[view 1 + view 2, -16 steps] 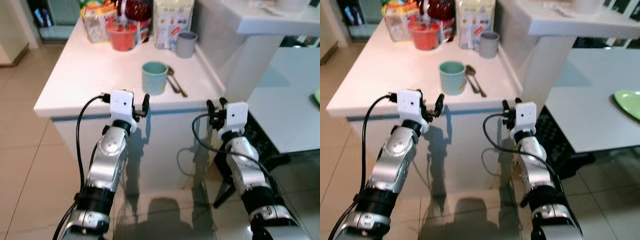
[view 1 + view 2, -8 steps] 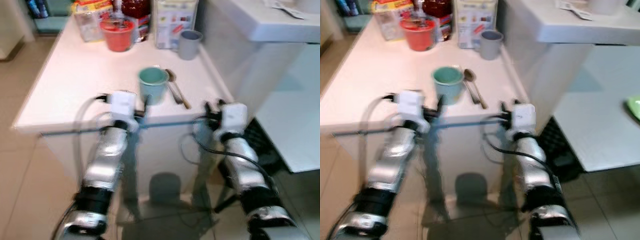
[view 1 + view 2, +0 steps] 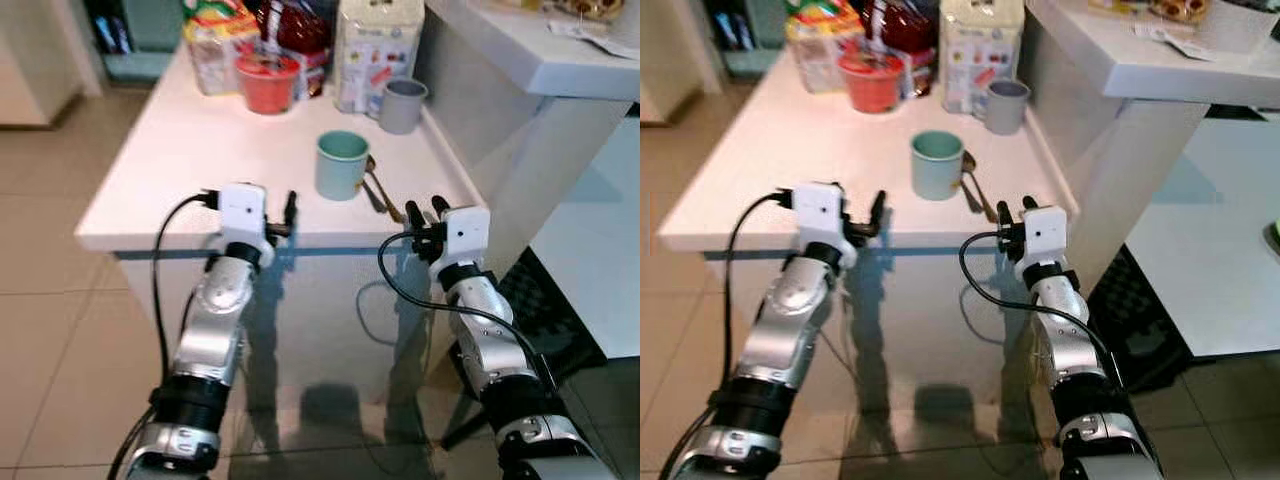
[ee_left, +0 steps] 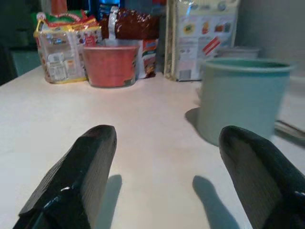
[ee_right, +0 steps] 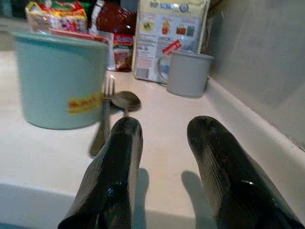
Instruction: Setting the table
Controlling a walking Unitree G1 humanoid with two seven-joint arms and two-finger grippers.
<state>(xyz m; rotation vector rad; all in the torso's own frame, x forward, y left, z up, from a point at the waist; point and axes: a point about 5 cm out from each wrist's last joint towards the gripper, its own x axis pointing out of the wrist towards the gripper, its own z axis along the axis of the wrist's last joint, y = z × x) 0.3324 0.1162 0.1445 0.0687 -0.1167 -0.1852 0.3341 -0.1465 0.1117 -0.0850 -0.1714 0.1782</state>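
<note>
A teal cup [image 3: 341,165] stands near the front of the white counter [image 3: 170,170]. Just to its right lie a spoon [image 5: 125,100] and a fork [image 5: 101,125], side by side. My left gripper [image 4: 167,162] hovers at the counter's front edge, left of the cup, open wide with nothing between its fingers. My right gripper [image 3: 424,210] is at the same edge near the right corner, just in front of the cutlery. It is open with a narrower gap and holds nothing. A grey mug [image 3: 402,104] stands further back by the wall.
At the back of the counter are a red bowl [image 3: 267,82], food packets [image 3: 213,45] and a white carton [image 3: 376,48]. A higher white ledge [image 3: 530,55] rises on the right, with a low white table [image 3: 1220,260] beyond it. Tiled floor lies to the left.
The whole view swayed as I moved. The cup and cutlery now lie closer to my right gripper, which has come in front of the counter edge. Both grippers keep their open pose.
</note>
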